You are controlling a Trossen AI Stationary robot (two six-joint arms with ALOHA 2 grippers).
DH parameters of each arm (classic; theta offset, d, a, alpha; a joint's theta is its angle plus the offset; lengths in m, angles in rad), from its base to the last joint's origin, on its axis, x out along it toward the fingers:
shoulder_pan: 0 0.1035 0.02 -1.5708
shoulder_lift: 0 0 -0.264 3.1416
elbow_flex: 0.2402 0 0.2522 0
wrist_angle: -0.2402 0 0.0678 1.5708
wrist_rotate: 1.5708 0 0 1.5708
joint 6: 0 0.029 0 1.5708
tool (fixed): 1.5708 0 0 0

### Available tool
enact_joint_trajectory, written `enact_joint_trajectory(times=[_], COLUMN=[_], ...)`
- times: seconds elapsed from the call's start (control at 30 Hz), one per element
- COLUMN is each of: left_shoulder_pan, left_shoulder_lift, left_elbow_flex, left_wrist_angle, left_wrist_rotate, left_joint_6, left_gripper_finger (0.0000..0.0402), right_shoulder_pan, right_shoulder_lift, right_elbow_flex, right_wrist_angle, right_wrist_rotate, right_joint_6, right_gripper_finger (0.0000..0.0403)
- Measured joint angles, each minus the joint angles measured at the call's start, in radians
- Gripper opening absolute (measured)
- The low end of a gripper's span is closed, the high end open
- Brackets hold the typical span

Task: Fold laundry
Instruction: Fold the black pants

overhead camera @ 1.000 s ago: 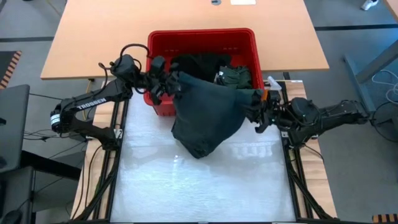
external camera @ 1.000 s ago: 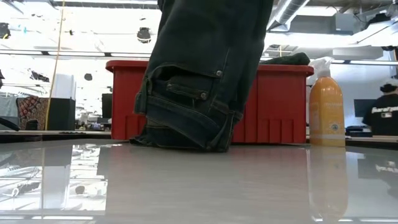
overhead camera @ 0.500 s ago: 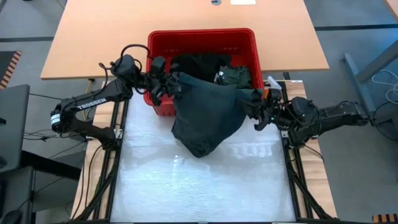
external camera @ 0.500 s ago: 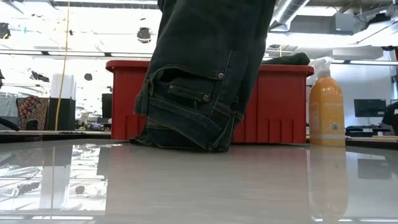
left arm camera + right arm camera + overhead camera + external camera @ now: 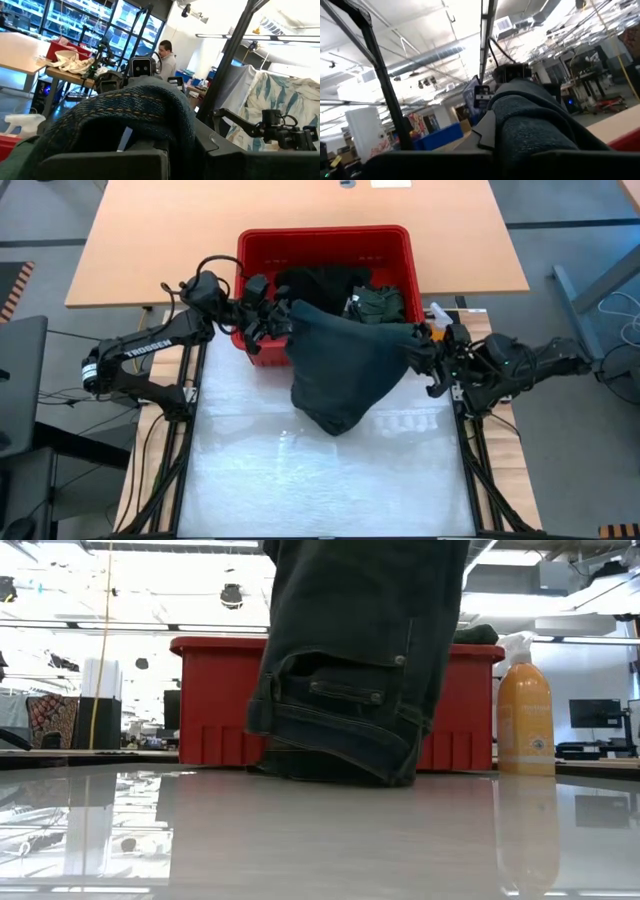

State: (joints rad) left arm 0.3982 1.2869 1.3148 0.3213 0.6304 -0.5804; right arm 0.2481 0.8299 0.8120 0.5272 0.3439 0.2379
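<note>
A red basket (image 5: 325, 242) sits at the far edge of the white tabletop (image 5: 320, 480), holding a black garment (image 5: 320, 283) and a green shirt (image 5: 378, 304) bunched toward its right side. Dark jeans (image 5: 345, 375) hang in front of it, stretched between the two arms (a front pocket shows in the low view), their lowest fold resting on the tabletop. The left gripper (image 5: 278, 320) is clamped on one leg hem, the right gripper (image 5: 425, 350) pinches the other. An orange bottle (image 5: 525, 720) stands beside the basket.
</note>
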Motion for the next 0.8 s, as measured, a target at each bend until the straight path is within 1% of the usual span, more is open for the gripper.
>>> enact_joint_trajectory(times=[0.23,0.53,0.67,0.8], left_shoulder_pan=[-0.005,-0.004,-0.006,-0.006], left_shoulder_lift=[-0.004,-0.012,-0.023,-0.035], left_elbow_flex=[0.0,0.0,0.0,0.0], left_wrist_angle=[0.001,0.006,0.0,0.002], left_wrist_rotate=[-0.008,-0.01,-0.009,-0.006], left_joint_6=[-0.004,-0.009,-0.009,-0.003], left_gripper_finger=[0.001,0.0011,0.0011,0.0011], right_shoulder_pan=[0.013,0.02,0.018,0.018], right_shoulder_lift=[0.009,0.054,0.092,0.129], right_elbow_flex=[0.0,0.0,0.001,0.002], right_wrist_angle=[-0.008,0.112,0.123,0.211], right_wrist_rotate=[0.0,-0.002,-0.005,-0.005], right_joint_6=[0.023,0.045,0.099,0.074], right_gripper_finger=[0.005,0.0057,0.0077,0.0104])
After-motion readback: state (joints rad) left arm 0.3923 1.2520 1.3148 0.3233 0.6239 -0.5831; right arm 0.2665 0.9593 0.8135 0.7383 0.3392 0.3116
